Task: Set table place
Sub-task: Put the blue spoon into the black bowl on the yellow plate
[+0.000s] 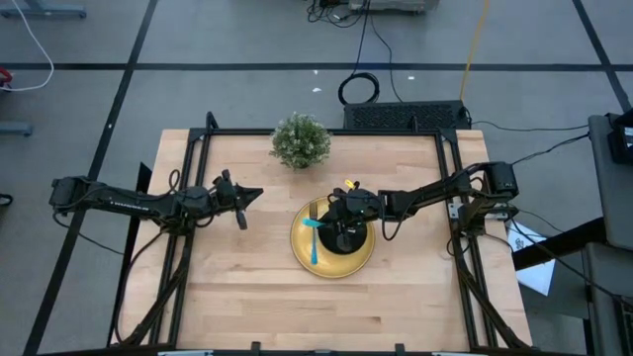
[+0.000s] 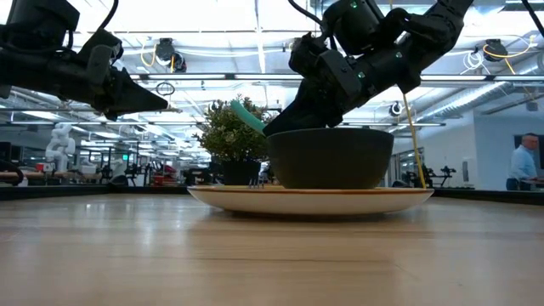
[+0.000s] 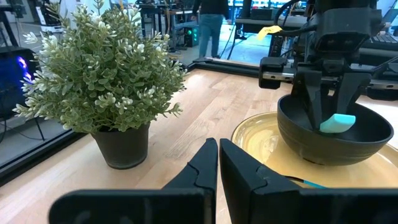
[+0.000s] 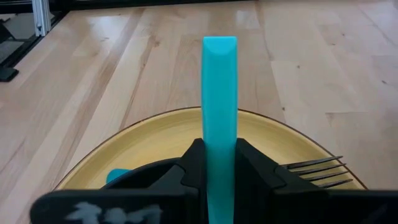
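A round yellow plate (image 1: 302,255) lies at the middle of the table (image 1: 247,297), and a black bowl (image 2: 331,157) stands on it. On the plate beside the bowl lies the fork (image 1: 315,247), its tines (image 4: 317,169) toward the far edge. My right gripper (image 4: 219,163) hovers over the bowl's left rim, shut on the light-blue handle of the spoon (image 2: 246,115); the spoon's metal end is hidden. To the left of the plate, above the table, my left gripper (image 1: 255,195) is shut and holds nothing. My right gripper pinches the spoon's light-blue handle (image 4: 219,127) between its two fingers. The fingers come from the table's right, slanting down, and lie along the handle. The handle's free end (image 4: 219,46) sticks out past the fingertips toward the table's left, tilted upward. The gripper hides the rest.
A small bushy potted plant (image 1: 300,140) stands at the table's far middle, close behind the plate. Bare wood stretches along the near edge (image 1: 297,311). In the room beyond, a person (image 2: 523,166) stands far off.
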